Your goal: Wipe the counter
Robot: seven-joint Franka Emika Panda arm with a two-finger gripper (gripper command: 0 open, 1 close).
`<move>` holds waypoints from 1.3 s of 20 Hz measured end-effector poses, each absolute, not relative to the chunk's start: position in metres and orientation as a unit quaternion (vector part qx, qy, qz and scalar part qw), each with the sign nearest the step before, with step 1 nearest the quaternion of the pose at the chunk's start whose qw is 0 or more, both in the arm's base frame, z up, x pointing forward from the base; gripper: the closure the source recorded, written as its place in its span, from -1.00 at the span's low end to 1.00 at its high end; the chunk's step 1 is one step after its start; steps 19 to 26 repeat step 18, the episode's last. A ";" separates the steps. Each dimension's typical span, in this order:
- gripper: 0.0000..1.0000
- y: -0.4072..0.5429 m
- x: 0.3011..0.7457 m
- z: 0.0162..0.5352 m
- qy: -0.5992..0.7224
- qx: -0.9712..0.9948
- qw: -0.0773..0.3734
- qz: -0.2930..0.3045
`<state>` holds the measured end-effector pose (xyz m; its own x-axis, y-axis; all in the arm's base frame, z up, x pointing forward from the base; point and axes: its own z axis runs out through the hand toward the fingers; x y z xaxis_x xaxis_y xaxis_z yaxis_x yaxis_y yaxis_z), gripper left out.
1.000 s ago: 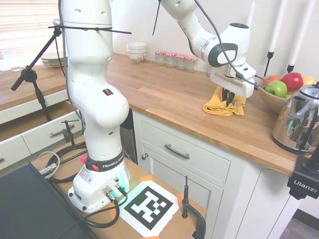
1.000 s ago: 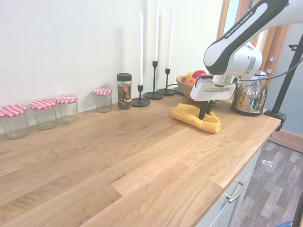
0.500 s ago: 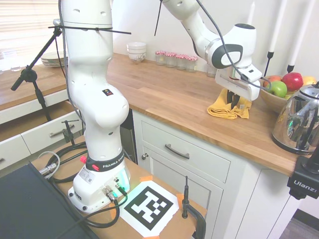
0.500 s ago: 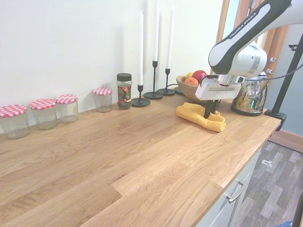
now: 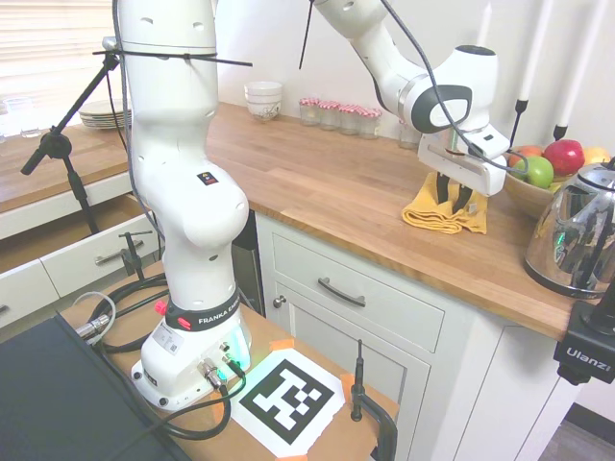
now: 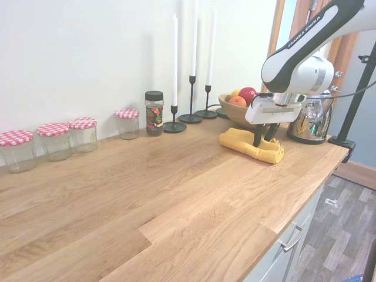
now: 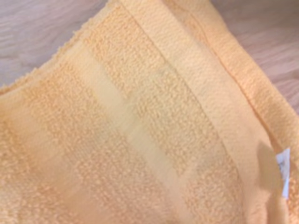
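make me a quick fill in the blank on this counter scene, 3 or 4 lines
1. The hand presses down on a folded ____ cloth on the counter.
2. The bowl behind the cloth holds ____.
3. The jars along the wall have red-and-white ____ lids.
4. Three tall white ____ stand in black holders.

Missing words: yellow; fruit; checked; candles

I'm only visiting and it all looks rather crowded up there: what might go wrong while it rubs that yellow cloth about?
The gripper and yellow cloth work close to the fruit bowl and the kettle; a wide sweep might knock either. The cloth is bunched, so it may drag unevenly on the counter.
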<state>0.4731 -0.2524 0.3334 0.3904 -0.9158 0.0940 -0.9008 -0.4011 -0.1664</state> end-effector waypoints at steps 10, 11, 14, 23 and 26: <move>-1.00 -0.257 0.462 0.349 0.546 -0.831 0.041 -0.097; -1.00 -0.258 0.461 0.350 0.546 -0.831 0.041 -0.099; -1.00 -0.258 0.455 0.353 0.548 -0.830 0.043 -0.100; -1.00 -0.259 0.445 0.360 0.551 -0.827 0.046 -0.106; -1.00 -0.259 0.445 0.360 0.551 -0.827 0.046 -0.106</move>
